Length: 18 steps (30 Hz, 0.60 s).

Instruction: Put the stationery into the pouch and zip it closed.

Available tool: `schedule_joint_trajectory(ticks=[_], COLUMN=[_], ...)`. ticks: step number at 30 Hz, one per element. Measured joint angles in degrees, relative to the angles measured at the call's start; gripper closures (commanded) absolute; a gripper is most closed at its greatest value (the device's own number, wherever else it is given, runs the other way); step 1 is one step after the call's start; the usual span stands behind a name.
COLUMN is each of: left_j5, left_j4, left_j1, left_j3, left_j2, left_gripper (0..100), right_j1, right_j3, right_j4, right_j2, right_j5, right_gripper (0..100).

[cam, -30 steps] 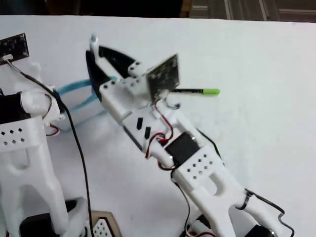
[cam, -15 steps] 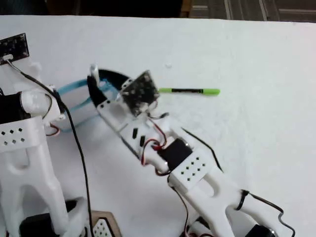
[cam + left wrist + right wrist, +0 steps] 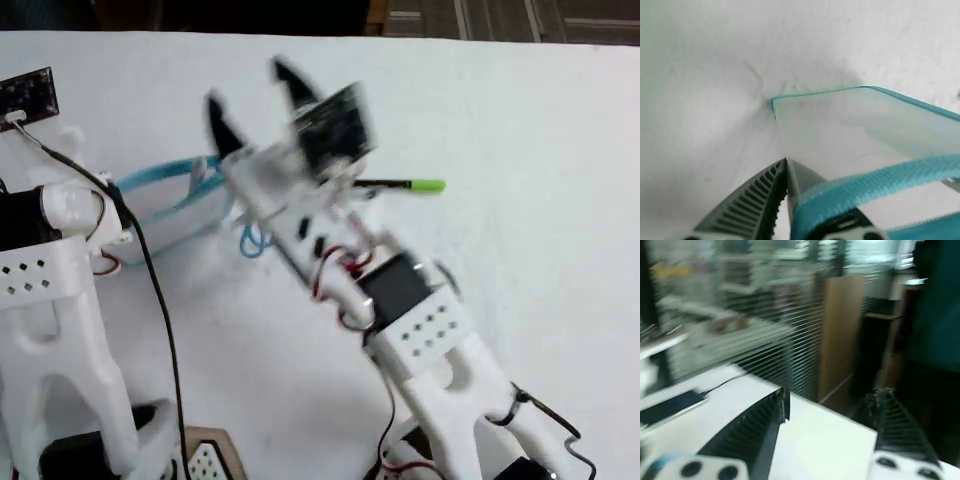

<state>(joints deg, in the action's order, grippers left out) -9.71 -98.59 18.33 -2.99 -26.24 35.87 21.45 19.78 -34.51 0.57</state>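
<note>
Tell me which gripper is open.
The right gripper, jaws wide apart above the table; the left gripper is shut on the pouch.

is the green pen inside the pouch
No, the green pen lies out on the white table, well apart from the pouch.

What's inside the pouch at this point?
The clear pouch shows just white table through it; the pen lies outside on the table. The pouch end under the right arm is covered.
</note>
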Motion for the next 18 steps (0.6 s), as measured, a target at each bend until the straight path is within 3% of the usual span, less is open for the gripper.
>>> schedule_joint_trajectory(ticks=[4,8,12,18], left_j5=[0.00,0.00,0.00,0.00], left_j4=[0.00,0.00,0.00,0.00], left_j1=[0.00,0.00,0.00,0.00], left_j3=[0.00,0.00,0.00,0.00], left_j2=[0.00,0.00,0.00,0.00], left_gripper=[98,98,98,98], right_j1=[-10.90,-21.01,-23.91,-24.79], right_j3=[-6.24,-14.86,-25.49,-41.49], right_j4=[2.73,11.87,27.25,46.24], right_j2=[5.10,15.47,28.92,48.88], right_j5=[-3.16,-4.40,-5.80,-20.31], right_gripper=[74.0,74.0,74.0,74.0])
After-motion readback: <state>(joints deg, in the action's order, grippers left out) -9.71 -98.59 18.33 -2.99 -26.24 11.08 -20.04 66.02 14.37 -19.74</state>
